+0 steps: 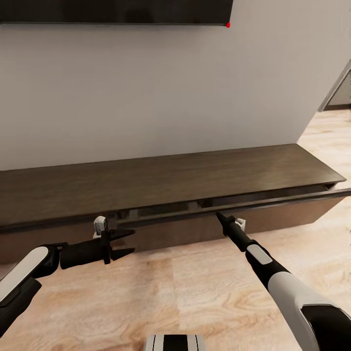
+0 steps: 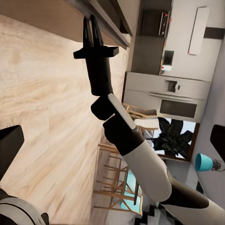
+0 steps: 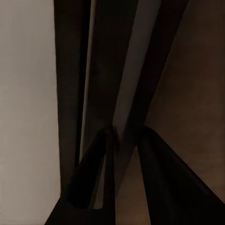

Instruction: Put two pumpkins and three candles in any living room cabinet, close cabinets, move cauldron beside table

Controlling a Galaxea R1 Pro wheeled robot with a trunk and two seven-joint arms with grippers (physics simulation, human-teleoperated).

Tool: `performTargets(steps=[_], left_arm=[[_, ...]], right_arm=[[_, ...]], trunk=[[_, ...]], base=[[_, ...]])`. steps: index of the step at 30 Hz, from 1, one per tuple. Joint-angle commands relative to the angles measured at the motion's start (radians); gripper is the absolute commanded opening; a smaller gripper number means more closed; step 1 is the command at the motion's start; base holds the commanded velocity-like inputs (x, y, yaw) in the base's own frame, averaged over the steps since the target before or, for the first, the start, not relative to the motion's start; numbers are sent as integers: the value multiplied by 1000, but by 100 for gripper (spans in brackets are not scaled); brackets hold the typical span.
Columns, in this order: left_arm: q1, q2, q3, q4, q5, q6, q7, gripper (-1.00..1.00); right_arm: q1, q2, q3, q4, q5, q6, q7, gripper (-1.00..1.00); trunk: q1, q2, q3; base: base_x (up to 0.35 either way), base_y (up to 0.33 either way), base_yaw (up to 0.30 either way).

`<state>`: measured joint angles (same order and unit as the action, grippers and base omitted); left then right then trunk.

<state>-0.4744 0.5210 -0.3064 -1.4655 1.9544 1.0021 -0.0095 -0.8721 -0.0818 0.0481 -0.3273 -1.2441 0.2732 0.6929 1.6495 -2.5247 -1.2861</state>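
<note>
The long, low, dark brown cabinet (image 1: pixel 161 178) runs along the wall, and its right drawer front (image 1: pixel 292 199) stands a little way out from the body. My right gripper (image 1: pixel 219 214) is at the top edge of that drawer front, with the fingers (image 3: pixel 89 183) on either side of it and closed on it. The right gripper (image 2: pixel 91 29) looks narrow in the left wrist view. My left gripper (image 1: pixel 127 243) is open and holds nothing, just in front of the cabinet's left drawer front and well above the floor. The pumpkins, candles and cauldron are out of view.
A dark screen (image 1: pixel 117 12) hangs on the pale wall above the cabinet. Light wooden floor (image 1: pixel 170 297) lies in front, with an opening (image 1: pixel 341 92) at the far right. The left wrist view shows a kitchen with an oven (image 2: pixel 180 105), wooden chairs (image 2: pixel 119 178) and a plant (image 2: pixel 171 138).
</note>
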Motion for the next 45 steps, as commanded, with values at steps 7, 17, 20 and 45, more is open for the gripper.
performTargets(steps=[7,17,20,45], left_arm=[[-1,1,-2,1,1,1,-1,100],[-1,1,-2,1,1,1,-1,100],[-1,1,-2,-1,1,1,-1,100],[6,1,-2,0,5,1,-1,100]], right_arm=[[-1,2,25,-1,-6,11,36,-100],[-1,1,24,-1,-10,-14,36,-100],[-1,-11,10,-1,-9,-28,6,-100],[-1,-18,6,-1,-18,-25,-7,-100]], trunk=[[-1,0,-1],[-1,0,-1],[-1,-1,-1],[-1,-1,-1]], base=[[-265,0,0],[-232,0,0],[-146,0,0],[-45,0,0]])
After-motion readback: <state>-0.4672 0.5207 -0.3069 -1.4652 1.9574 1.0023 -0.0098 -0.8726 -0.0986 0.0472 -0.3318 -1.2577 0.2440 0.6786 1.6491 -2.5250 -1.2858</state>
